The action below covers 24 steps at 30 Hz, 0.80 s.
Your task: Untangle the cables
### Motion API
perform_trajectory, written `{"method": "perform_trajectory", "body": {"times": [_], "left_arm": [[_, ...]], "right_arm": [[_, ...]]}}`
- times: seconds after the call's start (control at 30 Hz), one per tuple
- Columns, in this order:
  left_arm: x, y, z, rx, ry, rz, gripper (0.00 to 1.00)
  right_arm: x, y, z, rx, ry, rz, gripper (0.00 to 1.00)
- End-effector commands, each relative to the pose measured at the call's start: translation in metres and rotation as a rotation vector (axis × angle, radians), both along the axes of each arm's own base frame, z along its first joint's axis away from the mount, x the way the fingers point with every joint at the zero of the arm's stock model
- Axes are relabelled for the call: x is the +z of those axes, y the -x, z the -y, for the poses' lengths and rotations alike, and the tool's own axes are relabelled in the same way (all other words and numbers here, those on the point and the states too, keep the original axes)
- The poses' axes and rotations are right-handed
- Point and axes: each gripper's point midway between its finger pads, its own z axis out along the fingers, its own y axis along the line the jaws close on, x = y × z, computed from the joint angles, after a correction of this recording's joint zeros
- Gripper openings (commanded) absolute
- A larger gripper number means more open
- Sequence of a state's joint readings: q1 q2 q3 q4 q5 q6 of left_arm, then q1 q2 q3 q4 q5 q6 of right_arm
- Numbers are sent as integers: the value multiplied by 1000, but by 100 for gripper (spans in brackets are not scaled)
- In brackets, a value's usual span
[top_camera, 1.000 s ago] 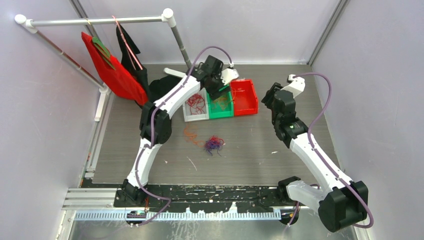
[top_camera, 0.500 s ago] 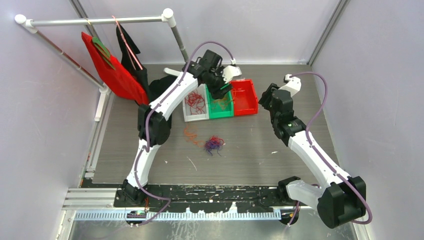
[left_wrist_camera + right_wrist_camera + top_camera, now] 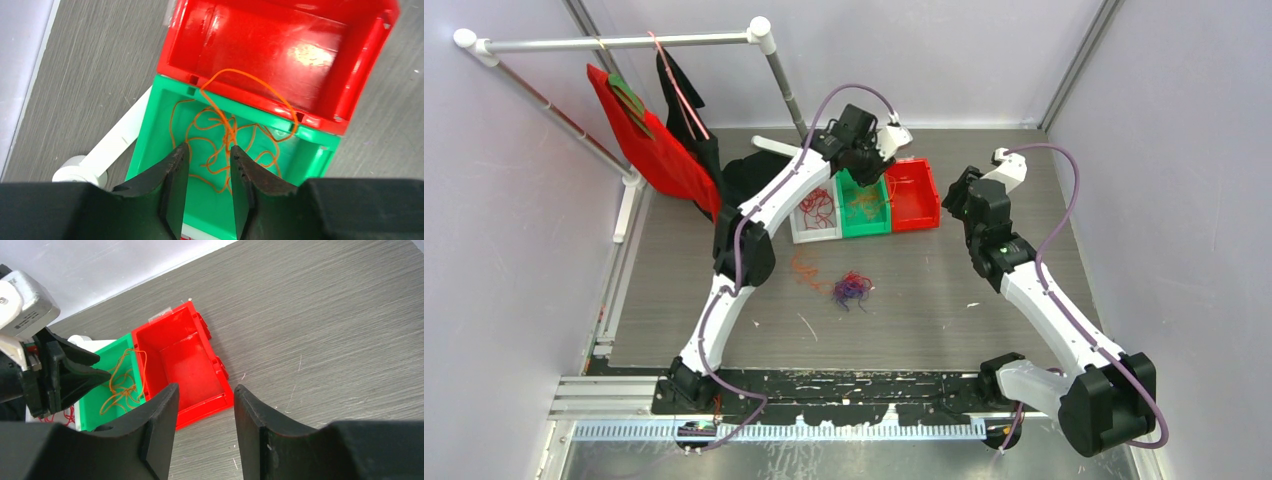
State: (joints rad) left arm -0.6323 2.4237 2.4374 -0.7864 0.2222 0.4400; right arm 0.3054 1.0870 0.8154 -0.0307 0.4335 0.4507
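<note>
Drawn back toward the far end of the green bin (image 3: 150, 145) over the last second, the left gripper (image 3: 208, 149) has its jaws narrower than before. A clear gap remains between them, and I see nothing pinched from my station.

The orange cable (image 3: 220, 145) lies below those jaws as a loose tangle on the green bin's floor. One loop of it rises over the shared wall and hangs into the red bin (image 3: 260, 45) beside it.

In the overhead view, a red cable (image 3: 816, 207) sits in the white bin (image 3: 817, 238) on the green bin's other side. Two more clumps lie on the table (image 3: 984, 280) nearer the arm bases: an orange clump (image 3: 804, 268) and, just beside it, a purple clump (image 3: 852, 288) with red strands mixed in.

The right gripper (image 3: 206, 389) hovers off the red bin's outer side with jaws spread and nothing between them. From its wrist camera, the left gripper blocks part of the green bin.

The left arm's forearm crosses above the white bin's far left corner. The white foot (image 3: 110, 145) of a rack runs up to the green bin's far corner. On the rack's rail (image 3: 624, 42) at the far left hang a red garment (image 3: 639, 135) and a black garment (image 3: 684, 100), well apart from the bins.
</note>
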Motion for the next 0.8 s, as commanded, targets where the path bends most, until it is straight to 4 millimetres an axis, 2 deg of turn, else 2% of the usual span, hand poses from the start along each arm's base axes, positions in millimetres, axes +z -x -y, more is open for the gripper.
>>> {"method": "perform_trajectory", "body": {"times": [0.0,0.1,0.23,0.33,0.47,0.53,0.6,0.7,0.77], "left_arm": [[11,-24,-1,78,44,62,36],[-1,-30,-7,103,35,43,34],[-8,-28,-8,119,63,-8,28],[1,-23,-7,109,115,-46,24],[23,-27,-14,132,126,10,23],[37,-30,-17,156,154,38,31],[45,-23,-15,151,164,41,40],[33,-9,-8,101,132,17,51],[34,-7,-5,99,150,-2,55]], "right_arm": [[29,-4,3,-16,-23,96,49],[31,-3,4,-17,-21,101,47],[31,-3,6,-26,-18,102,45],[31,-2,5,-22,-17,99,44],[29,-2,5,-23,-16,95,44],[28,-2,6,-24,-18,96,44],[29,-1,6,-26,-22,98,44],[30,-1,5,-23,-29,106,45],[30,0,5,-21,-28,107,45]]}}
